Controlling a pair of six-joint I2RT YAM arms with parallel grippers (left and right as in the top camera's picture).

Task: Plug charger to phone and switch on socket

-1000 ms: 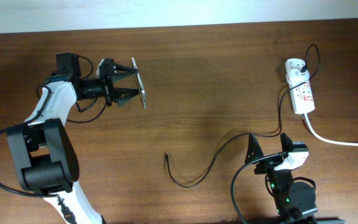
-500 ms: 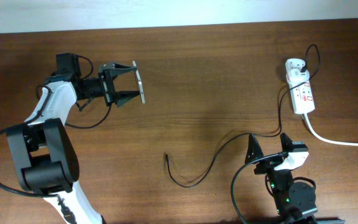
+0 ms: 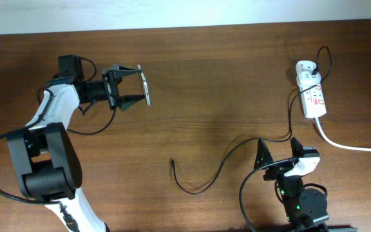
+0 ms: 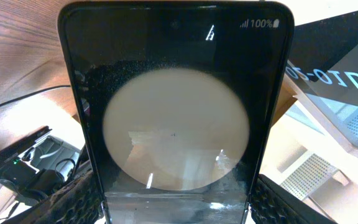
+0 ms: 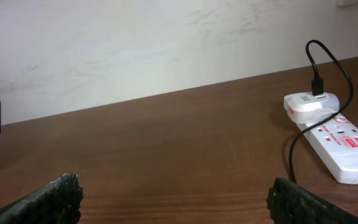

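My left gripper [image 3: 144, 85] is shut on the black phone [image 3: 145, 89], held upright above the far left of the table, edge-on from overhead. In the left wrist view the phone [image 4: 176, 112] fills the frame between my fingers [image 4: 174, 208], its screen showing a pale round reflection. The charger's thin black cable [image 3: 227, 154] runs from the white plug adapter [image 3: 306, 69] to its tip [image 3: 172, 162] lying on the table. The white socket strip [image 3: 314, 98] lies at the far right. My right gripper [image 3: 280, 154] is open and empty beside the cable. The strip also shows in the right wrist view [image 5: 347, 146].
The strip's thick white cord [image 3: 350, 145] trails off the right edge. A white wall [image 5: 166, 43] rises behind the table's far edge. The wooden table [image 3: 224, 84] lies bare between the phone and the strip.
My left wrist has rolled, turning the fingers and the phone, mostly in the first half second. The right arm and the cable have not moved.
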